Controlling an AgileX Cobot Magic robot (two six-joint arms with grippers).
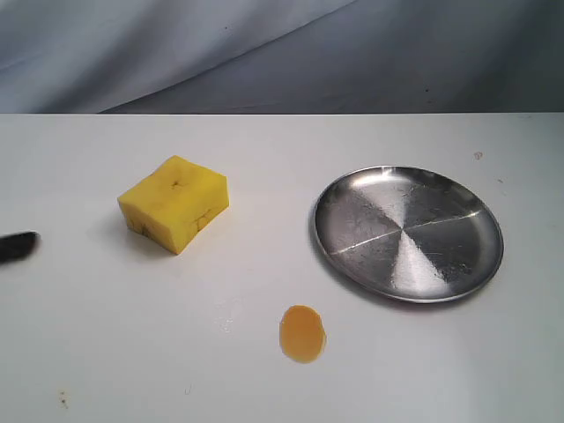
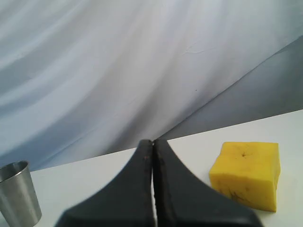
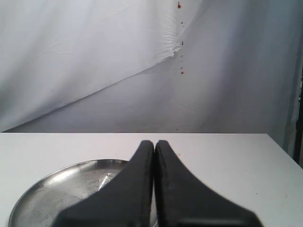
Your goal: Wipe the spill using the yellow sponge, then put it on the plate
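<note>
The yellow sponge (image 1: 174, 203) lies on the white table, left of centre, and shows in the left wrist view as a yellow sponge (image 2: 246, 174) beside my fingers. A small orange-amber spill (image 1: 302, 333) sits near the front, between sponge and plate. The steel plate (image 1: 408, 233) rests to the right, its rim (image 3: 42, 182) visible in the right wrist view. My left gripper (image 2: 153, 143) is shut and empty; its tip (image 1: 18, 247) pokes in at the exterior view's left edge, apart from the sponge. My right gripper (image 3: 154, 143) is shut and empty, near the plate, out of the exterior view.
A small steel cup (image 2: 18, 193) stands on the table in the left wrist view. Tiny brown specks (image 1: 63, 399) mark the front left of the table. A grey-white cloth backdrop (image 1: 282, 53) hangs behind the table's far edge.
</note>
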